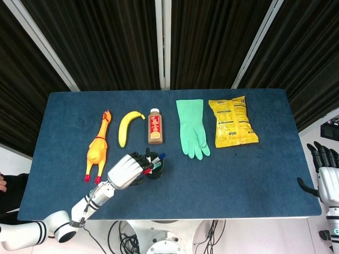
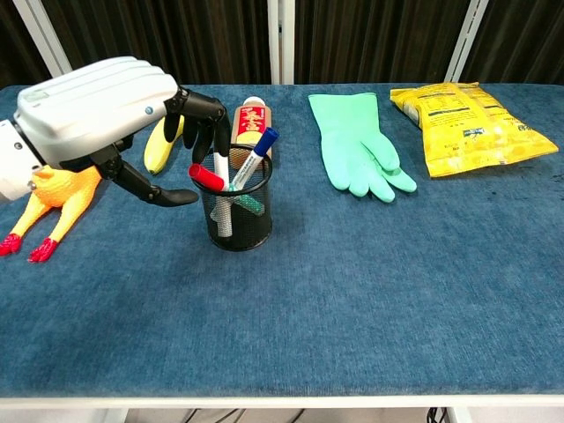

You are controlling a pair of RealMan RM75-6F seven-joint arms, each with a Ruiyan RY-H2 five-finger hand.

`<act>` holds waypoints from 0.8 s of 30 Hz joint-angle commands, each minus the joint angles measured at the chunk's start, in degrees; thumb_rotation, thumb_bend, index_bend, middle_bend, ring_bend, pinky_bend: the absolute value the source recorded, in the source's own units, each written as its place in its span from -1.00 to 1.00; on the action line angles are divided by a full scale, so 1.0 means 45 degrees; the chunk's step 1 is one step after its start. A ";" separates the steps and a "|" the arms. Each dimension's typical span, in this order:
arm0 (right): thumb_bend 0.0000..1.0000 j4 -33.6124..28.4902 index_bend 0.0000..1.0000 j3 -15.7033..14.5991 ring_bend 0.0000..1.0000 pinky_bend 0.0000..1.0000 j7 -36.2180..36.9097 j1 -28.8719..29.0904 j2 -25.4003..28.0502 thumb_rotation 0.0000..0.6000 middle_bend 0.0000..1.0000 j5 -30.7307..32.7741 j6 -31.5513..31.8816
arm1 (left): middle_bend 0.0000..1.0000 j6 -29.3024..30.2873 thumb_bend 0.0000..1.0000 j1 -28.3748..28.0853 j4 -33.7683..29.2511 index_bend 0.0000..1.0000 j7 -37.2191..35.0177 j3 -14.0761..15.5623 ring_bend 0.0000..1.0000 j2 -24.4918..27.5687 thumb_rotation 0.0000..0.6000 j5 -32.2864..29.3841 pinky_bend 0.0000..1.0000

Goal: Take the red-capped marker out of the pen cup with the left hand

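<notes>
A black mesh pen cup (image 2: 236, 211) (image 1: 155, 170) stands on the blue table, holding a red-capped marker (image 2: 206, 177), a blue-capped marker (image 2: 260, 150) and a dark pen. My left hand (image 2: 104, 115) (image 1: 125, 171) hovers at the cup's left rim, fingers spread, nothing held. Its fingertips (image 2: 214, 123) curl above the red cap and its thumb reaches under the cap beside the mesh wall. My right hand (image 1: 326, 174) hangs off the table's right edge, fingers apart and empty.
A rubber chicken (image 2: 55, 201), a banana (image 2: 159, 150) and a brown bottle (image 2: 248, 119) lie behind and left of the cup. A green glove (image 2: 356, 150) and a yellow snack bag (image 2: 465, 123) lie to the right.
</notes>
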 commanded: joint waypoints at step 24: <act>-0.65 0.0055 -1.00 -0.0052 -1.00 -1.00 0.0159 -0.0006 0.0059 1.00 -1.00 0.0016 -0.0049 | 0.10 0.0104 -0.53 -0.0226 0.0511 -0.01 0.0918 0.0184 0.03 -0.0204 1.00 -0.0177 0.02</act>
